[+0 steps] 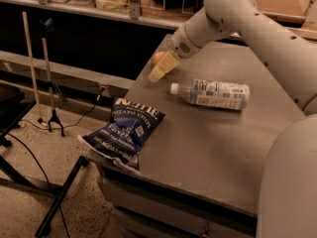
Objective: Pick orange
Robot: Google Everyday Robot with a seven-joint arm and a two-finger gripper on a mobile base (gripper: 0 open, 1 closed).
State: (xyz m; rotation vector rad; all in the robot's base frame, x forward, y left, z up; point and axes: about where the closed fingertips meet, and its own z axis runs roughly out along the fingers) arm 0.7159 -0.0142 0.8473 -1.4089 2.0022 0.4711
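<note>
On the grey table (213,133), at its far left corner, the gripper (162,67) sits low, right against the orange (157,57); whether it grips the fruit or stands released, I cannot tell. The round orange lies close to the edge, so a nudge could roll it off. Most of it is hidden behind the gripper, well apart from the plastic bottle (213,94) and chip bag (124,133).

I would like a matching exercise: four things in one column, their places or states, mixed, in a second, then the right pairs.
1. orange
2. plastic bottle
3. chip bag
4. gripper

A. lies on its side
B. overhangs the table at its near edge
C. partly hidden behind the gripper
D. by the far left edge, in front of the orange

Pairs: 1-C, 2-A, 3-B, 4-D
</note>
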